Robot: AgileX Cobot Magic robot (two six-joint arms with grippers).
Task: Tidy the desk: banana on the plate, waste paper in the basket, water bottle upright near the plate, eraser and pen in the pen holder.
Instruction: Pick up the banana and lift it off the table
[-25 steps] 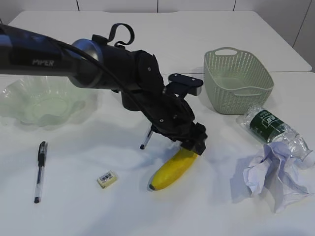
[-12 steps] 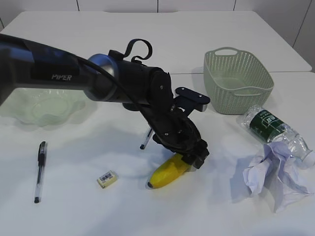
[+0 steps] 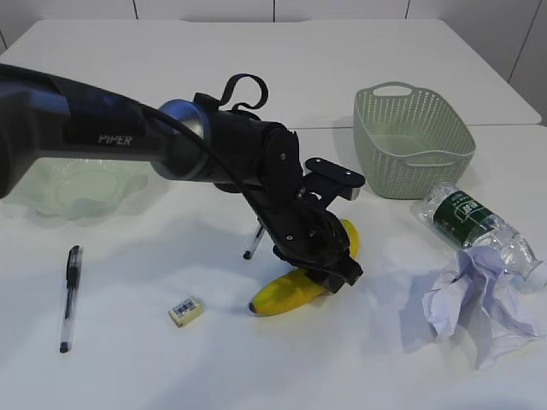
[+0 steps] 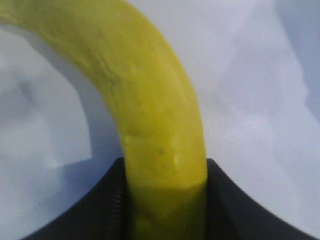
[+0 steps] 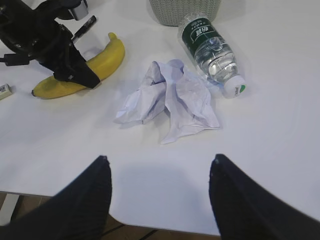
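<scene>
The yellow banana (image 3: 286, 295) lies low at the table's middle, and my left gripper (image 3: 329, 272) is shut across its middle. In the left wrist view the banana (image 4: 160, 120) fills the gap between the black jaws of the left gripper (image 4: 165, 172). The clear green plate (image 3: 77, 184) is at far left. The water bottle (image 3: 474, 226) lies on its side at right, by the crumpled waste paper (image 3: 479, 299). The eraser (image 3: 186, 310) and a pen (image 3: 69, 295) lie front left. My right gripper (image 5: 160, 170) is open and empty over the front edge. The pen holder is hidden behind the left arm.
The green basket (image 3: 413, 141) stands at back right. A second pen (image 3: 252, 243) lies under the left arm. The paper (image 5: 170, 102) and bottle (image 5: 210, 50) are ahead of the right gripper. The table's front edge shows just below it.
The left gripper came down over the banana and closed on it. The banana turned with it, its near tip swinging left and its far end now showing beyond the gripper.
</scene>
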